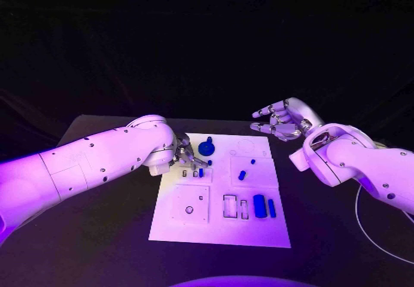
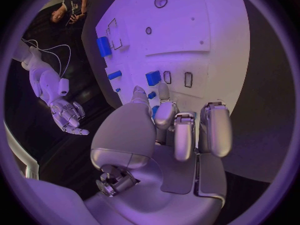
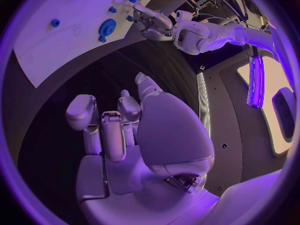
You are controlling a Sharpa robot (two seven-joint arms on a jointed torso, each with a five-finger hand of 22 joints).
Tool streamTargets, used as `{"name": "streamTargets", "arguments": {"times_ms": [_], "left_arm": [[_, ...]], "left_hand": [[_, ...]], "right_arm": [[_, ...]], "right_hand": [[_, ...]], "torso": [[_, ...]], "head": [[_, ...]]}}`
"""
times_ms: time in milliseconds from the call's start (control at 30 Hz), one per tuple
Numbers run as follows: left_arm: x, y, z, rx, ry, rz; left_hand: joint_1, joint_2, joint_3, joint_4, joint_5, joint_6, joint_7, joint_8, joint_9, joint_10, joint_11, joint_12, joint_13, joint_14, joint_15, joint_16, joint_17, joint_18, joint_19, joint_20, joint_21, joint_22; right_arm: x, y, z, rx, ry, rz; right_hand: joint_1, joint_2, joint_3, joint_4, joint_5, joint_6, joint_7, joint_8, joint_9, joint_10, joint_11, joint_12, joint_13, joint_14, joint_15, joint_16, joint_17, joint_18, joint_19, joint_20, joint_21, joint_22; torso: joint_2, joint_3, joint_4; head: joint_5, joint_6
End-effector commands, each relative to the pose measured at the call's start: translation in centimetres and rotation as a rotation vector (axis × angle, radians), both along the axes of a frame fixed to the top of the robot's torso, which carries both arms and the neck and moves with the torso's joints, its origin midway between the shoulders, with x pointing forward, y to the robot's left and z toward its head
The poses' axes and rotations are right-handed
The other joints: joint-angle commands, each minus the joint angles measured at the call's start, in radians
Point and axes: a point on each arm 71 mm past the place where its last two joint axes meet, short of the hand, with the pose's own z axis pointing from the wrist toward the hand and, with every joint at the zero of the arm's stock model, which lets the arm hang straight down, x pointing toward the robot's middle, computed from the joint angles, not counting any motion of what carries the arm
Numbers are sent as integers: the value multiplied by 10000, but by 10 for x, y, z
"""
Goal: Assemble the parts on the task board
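left robot hand (image 1: 186,156): low over the far-left part of the task board (image 1: 173,230), fingers curled down toward the small slots there. From the head view and the left wrist view I cannot tell whether the fingertips already pinch a part or merely hover over one; nothing is plainly seen between them.
step in hand: judged as seating or picking a small blue piece (image 1: 201,172) at the slots just beside those fingertips.
how to do it well: keep the wrist low and steady, bring thumb and one finger to the piece's long sides, keep it upright over its slot, then press straight down; the other fingers should stay off the neighbouring parts.
risk: the blue gear (image 1: 206,147) stands just beyond the fingers and could be nudged by a sideways sweep.
task board: white plate in the middle of the black tabletop (image 1: 95,239), its recesses acting as holders.
recesses, near row: an outlined rectangular pocket (image 1: 230,205) looks unfilled; right of it lie a wider blue block (image 1: 259,204) and a slim blue bar (image 1: 271,208).
middle of board: two short blue pegs lie loose.
near-left panel: a small round hole (image 1: 189,210), nothing in it.
right robot hand (image 1: 281,121): raised off the far-right corner of the board, fingers spread apart, holding nothing.
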Motion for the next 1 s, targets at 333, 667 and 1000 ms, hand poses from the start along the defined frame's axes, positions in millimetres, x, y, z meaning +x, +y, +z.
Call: {"name": "streamTargets", "arguments": {"times_ms": [333,667,1000], "left_arm": [[-1,-9,-2,422,306,-453],[-1,-14,-4,538,447,-609],[1,-16,-7,630,542,-638]], "left_hand": [[26,124,-76,-17,-30,-111,-21,124,134,69,-22,84,42,1053,-106,30,2630,-172,88,10,85,142],[138,181,-76,-39,-21,-156,-28,186,249,75,-28,96,63,1053,-110,30,2630,-179,101,6,112,189],[275,250,-58,-58,-8,-197,-35,247,371,88,-34,115,94,1053,-114,30,2630,-182,102,3,125,215]], "right_arm": [[1,3,-3,-48,168,167],[2,5,-4,-53,229,223],[1,6,-4,-58,260,261]], "right_hand": [[-45,25,3,30,-14,50,-17,55,10,-18,-30,-48,-12,682,-45,-62,1069,132,-122,-5,-61,-57],[-45,25,3,30,-14,50,-17,55,10,-18,-30,-48,-12,682,-45,-62,1069,132,-122,-5,-61,-57],[-53,25,1,35,-13,48,-18,53,10,-22,-30,-56,-19,678,-46,-72,1054,135,-130,-5,-71,-72]], "torso": [[-1,2,9],[6,5,24],[12,-2,6]], "head": [[-9,-101],[-42,-145],[-45,-174]]}}
